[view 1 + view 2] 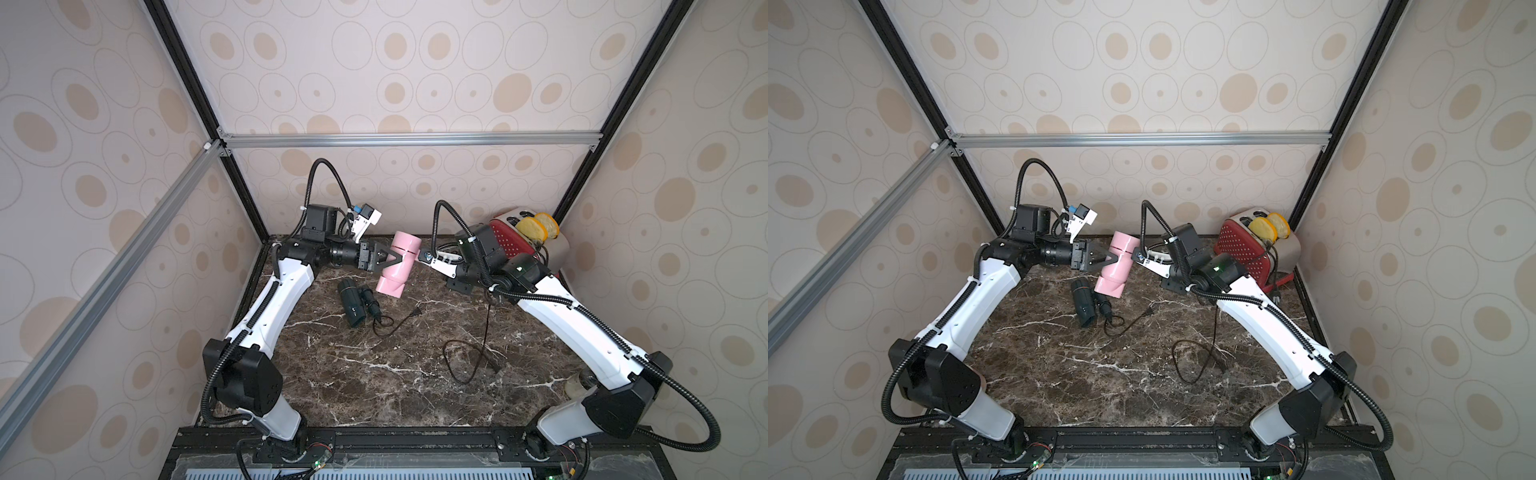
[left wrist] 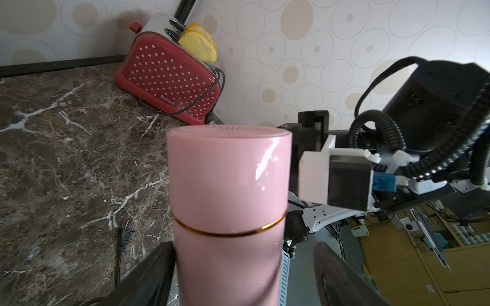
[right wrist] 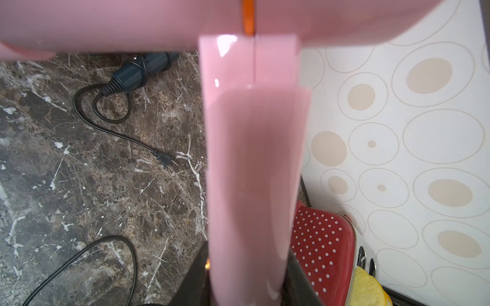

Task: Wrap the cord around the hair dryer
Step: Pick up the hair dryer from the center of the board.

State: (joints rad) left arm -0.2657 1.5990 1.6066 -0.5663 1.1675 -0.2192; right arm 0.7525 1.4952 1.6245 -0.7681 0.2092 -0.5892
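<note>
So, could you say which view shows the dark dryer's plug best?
Right wrist view: the plug lies in the open, prongs clear, cord traceable to its dryer. Left wrist shows it dimmer, cord cut off; both top views show it tiny.

A pink hair dryer (image 2: 228, 185) of smooth, glossy plastic throws bright highlights, a thin gold metallic band (image 2: 228, 233) ringing its barrel. Beneath it, the polished brown tabletop (image 1: 353, 374) shows white marble-like veining. Beyond it, a toaster (image 2: 169, 79) pairs shiny red, white-dotted sides with bright metal, and a dark plastic dryer (image 1: 351, 303) near it looks duller.
</note>
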